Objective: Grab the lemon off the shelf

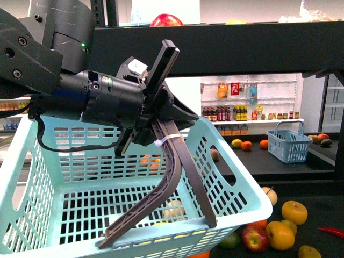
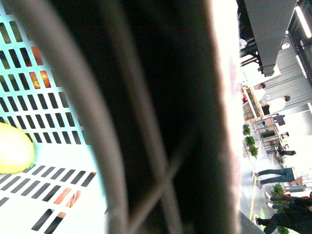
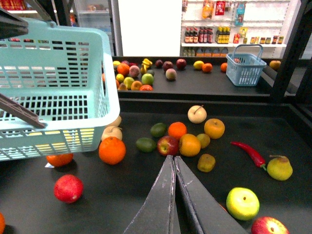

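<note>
A: Entry one, the right claw [image 3: 173,159]: how is it listed?
B: It is recorded as closed, with the fingertips pressed together and nothing held. It is poised above the black shelf [image 3: 112,200] and no fruit is touched. An orange [image 3: 112,150] and a red apple [image 3: 68,188] are noted near it on the tray.
A: Entry two, the left claw [image 1: 180,114]?
B: The grey-brown handles [image 1: 161,183] of a pale teal basket [image 1: 244,198] are gathered at it and bound by a white tie [image 1: 166,141]. How far it is opened cannot be told, as the left wrist view is filled by blurred handles.
A: Entry three, the lemon [image 2: 12,148]?
B: It is logged inside the basket, on the slotted floor, and is half cut off at the picture's edge. It is touched by neither claw.
</note>
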You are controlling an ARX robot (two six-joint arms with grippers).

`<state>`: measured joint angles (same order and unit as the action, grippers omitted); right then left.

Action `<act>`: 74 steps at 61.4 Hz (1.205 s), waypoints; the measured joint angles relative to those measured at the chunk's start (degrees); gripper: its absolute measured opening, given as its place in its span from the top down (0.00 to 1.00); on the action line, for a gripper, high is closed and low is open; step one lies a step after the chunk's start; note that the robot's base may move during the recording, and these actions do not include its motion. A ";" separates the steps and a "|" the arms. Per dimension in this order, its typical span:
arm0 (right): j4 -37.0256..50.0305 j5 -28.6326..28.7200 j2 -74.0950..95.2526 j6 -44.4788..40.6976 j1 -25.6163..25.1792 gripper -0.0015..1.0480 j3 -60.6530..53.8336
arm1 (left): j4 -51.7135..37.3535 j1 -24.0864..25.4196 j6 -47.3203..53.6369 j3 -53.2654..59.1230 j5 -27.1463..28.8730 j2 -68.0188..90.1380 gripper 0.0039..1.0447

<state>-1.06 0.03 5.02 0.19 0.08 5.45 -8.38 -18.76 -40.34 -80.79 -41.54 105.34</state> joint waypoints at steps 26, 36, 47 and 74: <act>0.61 0.00 -2.25 0.02 0.00 0.97 -2.75 | 0.00 0.00 0.02 0.00 0.02 0.00 0.90; 0.92 -0.04 -4.39 0.00 0.00 0.97 -4.59 | 0.00 0.02 -0.04 0.00 0.07 0.00 0.90; 0.94 0.00 -4.61 0.00 0.00 0.97 -4.59 | 0.00 0.00 0.00 0.00 0.00 0.00 0.90; 0.94 0.00 -4.63 -0.04 0.00 0.34 -4.59 | 0.00 0.02 0.02 0.00 0.02 0.00 0.90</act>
<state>-0.12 0.03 0.38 0.14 0.08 0.86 -8.38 -18.74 -40.32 -80.79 -41.52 105.34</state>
